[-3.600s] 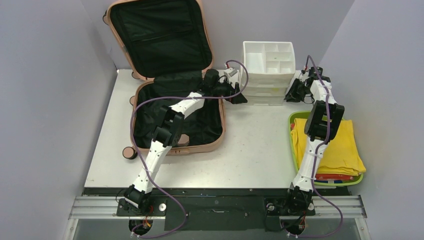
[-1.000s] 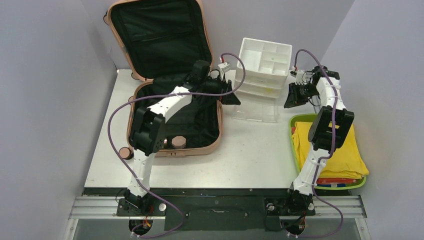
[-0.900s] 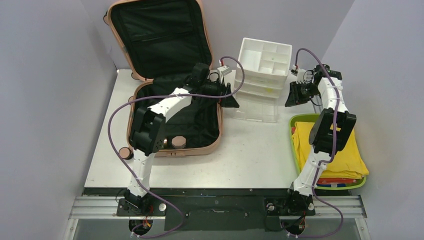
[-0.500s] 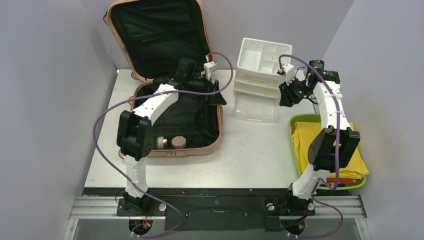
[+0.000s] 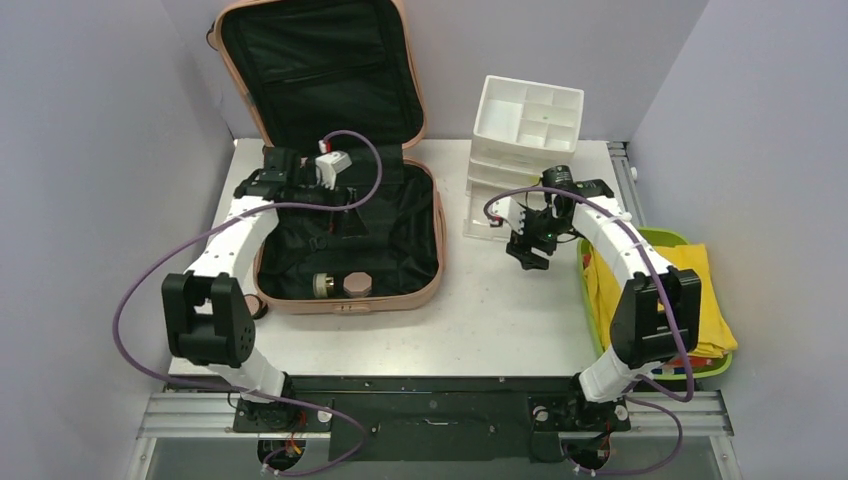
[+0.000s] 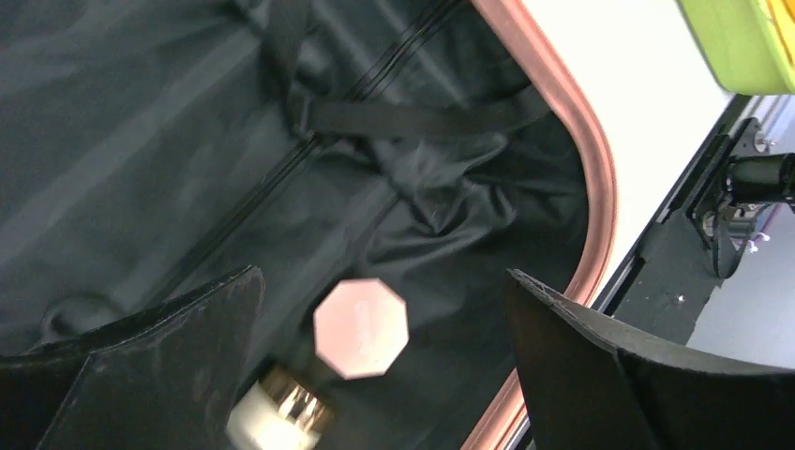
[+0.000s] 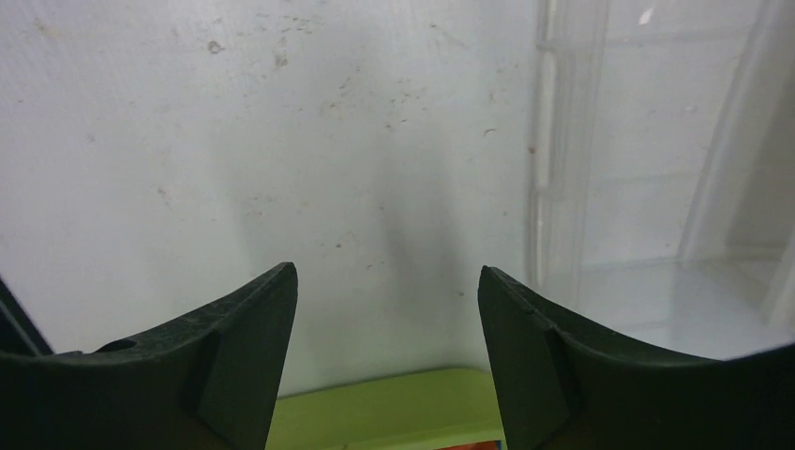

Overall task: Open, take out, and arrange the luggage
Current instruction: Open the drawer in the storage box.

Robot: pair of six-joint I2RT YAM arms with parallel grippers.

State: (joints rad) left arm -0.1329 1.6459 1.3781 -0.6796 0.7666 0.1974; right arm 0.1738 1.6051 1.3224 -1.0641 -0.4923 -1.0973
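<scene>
Here, the salmon-pink luggage (image 5: 320, 80) lies open, black-lined.

We count one luggage (image 5: 346, 298), lying open on the left, with two small things in its near part: one pink octagonal piece (image 5: 356, 284) and one white bottle (image 5: 322, 285) with a gold band. On the right we count one white organizer (image 5: 528, 115) at the far side, one lime-green tray (image 5: 662, 238) and one yellow folded cloth (image 5: 705, 300) in it.
</scene>
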